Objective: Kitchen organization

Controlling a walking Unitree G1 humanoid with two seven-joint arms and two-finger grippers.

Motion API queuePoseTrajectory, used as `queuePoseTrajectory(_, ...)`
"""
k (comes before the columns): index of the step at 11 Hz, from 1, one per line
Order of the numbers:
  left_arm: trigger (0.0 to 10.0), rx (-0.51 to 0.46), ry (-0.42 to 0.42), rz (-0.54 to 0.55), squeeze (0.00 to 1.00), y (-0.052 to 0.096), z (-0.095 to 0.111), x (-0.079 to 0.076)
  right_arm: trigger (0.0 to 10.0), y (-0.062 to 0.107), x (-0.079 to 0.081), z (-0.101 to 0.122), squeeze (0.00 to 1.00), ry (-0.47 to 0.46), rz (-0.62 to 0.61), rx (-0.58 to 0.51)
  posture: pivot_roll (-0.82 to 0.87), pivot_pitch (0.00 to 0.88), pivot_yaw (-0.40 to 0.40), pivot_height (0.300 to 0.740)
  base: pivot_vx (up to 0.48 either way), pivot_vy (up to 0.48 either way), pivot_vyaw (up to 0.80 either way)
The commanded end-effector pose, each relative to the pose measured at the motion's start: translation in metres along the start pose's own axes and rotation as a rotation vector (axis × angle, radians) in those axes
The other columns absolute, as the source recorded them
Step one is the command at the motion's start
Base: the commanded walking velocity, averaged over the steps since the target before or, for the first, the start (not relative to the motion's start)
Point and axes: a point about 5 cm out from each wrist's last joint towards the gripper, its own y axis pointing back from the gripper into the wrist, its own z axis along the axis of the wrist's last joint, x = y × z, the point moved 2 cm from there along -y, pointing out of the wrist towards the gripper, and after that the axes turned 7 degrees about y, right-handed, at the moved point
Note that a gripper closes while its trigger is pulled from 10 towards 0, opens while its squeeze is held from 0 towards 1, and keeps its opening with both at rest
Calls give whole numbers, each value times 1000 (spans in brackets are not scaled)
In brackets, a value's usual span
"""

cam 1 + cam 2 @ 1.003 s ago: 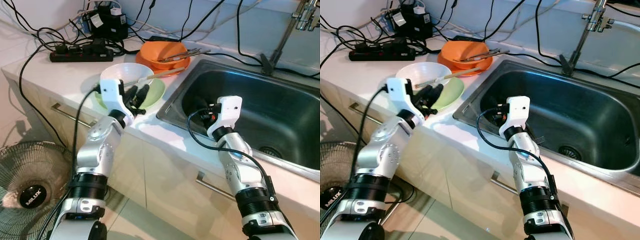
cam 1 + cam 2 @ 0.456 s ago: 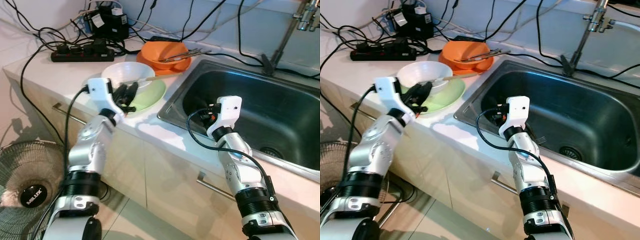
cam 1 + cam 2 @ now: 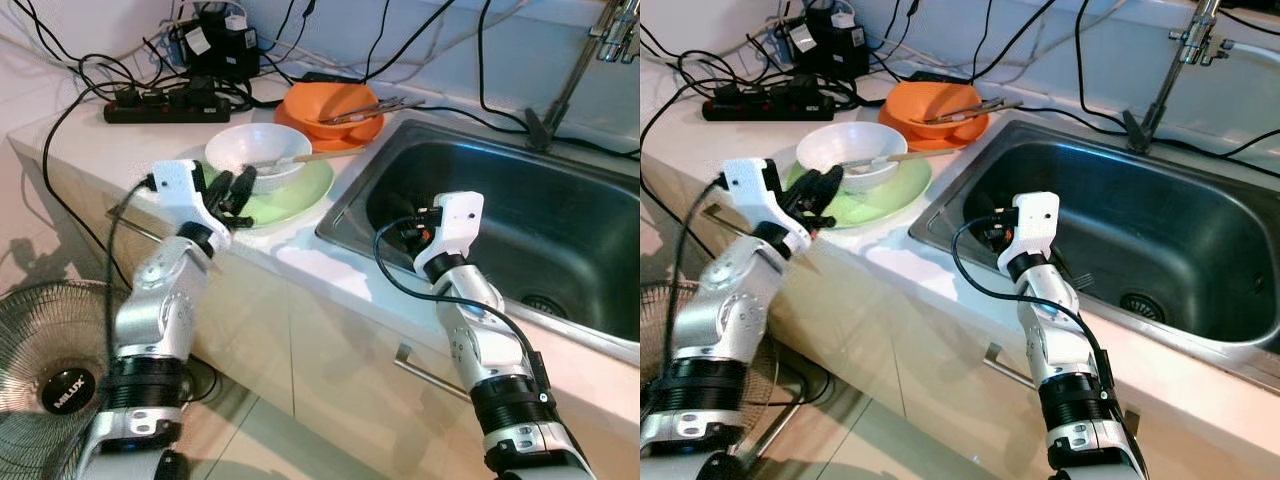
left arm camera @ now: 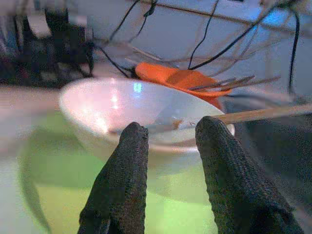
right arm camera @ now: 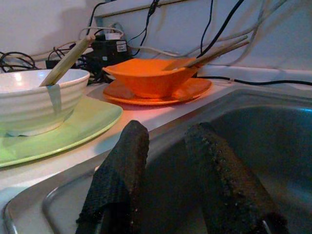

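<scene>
A white bowl (image 3: pixel 258 155) with a wooden utensil (image 3: pixel 312 156) resting in it stands on a green plate (image 3: pixel 295 195) on the counter. Behind it, an orange bowl (image 3: pixel 330 103) holding utensils sits on an orange plate. My left gripper (image 3: pixel 232 190) hovers at the green plate's near-left rim, open, pointing at the white bowl (image 4: pixel 122 107) with nothing between its fingers (image 4: pixel 122 190). My right gripper (image 3: pixel 400 230) hangs above the left part of the steel sink (image 3: pixel 560 180), open and empty, facing the sink wall and the plates (image 5: pixel 73 126).
A black power strip (image 3: pixel 165 103), adapters and a tangle of cables lie along the back of the counter. A tap (image 3: pixel 590 40) rises behind the sink. On the floor at lower left stands a fan (image 3: pixel 50 370). Cabinet handles (image 3: pixel 430 370) run below the counter edge.
My left arm has drawn back to the left, taking its gripper from beside the white bowl to the green plate's left rim. The right arm has stayed still.
</scene>
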Motion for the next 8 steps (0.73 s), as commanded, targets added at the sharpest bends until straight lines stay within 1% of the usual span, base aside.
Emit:
queuePoseTrajectory(1, 10000, -20, -112, -37, 0, -3, 8, -12, 10000, -3, -1, 3, 0, 0, -1, -11, 175, 40, -8, 740, 0, 0, 0)
queuePoseTrajectory(2, 10000, -21, -325, -127, 0, -14, 10, -40, 10000, -3, 0, 2, 0, -1, -2, -9, 174, 36, -4, 740, 0, 0, 0)
queuePoseTrajectory(3, 10000, 9, -472, -167, 0, -25, 1, -57, 10000, -3, 0, 2, 0, -3, -6, -10, 167, 31, 2, 740, 0, 0, 0)
queuePoseTrajectory(4, 10000, 26, -570, -183, 118, -33, -6, -64, 10000, -3, -1, 3, 0, -4, -11, -13, 162, 30, 7, 740, 0, 0, 0)
queuePoseTrajectory(5, 10000, 43, -681, -225, 1000, -40, -11, -73, 10000, -2, -2, 2, 0, -4, -18, -13, 156, 31, 17, 740, 0, 0, 0)
queuePoseTrajectory(6, 10000, 40, -783, -219, 1000, -46, -12, -76, 10000, -1, -3, 2, 0, -4, -24, -13, 152, 29, 22, 740, 0, 0, 0)
queuePoseTrajectory(7, 10000, 63, -888, -235, 0, -53, -17, -80, 10000, -1, -2, 2, 0, -5, -26, -13, 150, 30, 29, 740, 0, 0, 0)
queuePoseTrajectory(8, 10000, 61, -924, -250, 0, -57, -19, -83, 10000, 0, -1, 1, 0, -8, -29, -16, 142, 30, 39, 740, 0, 0, 0)
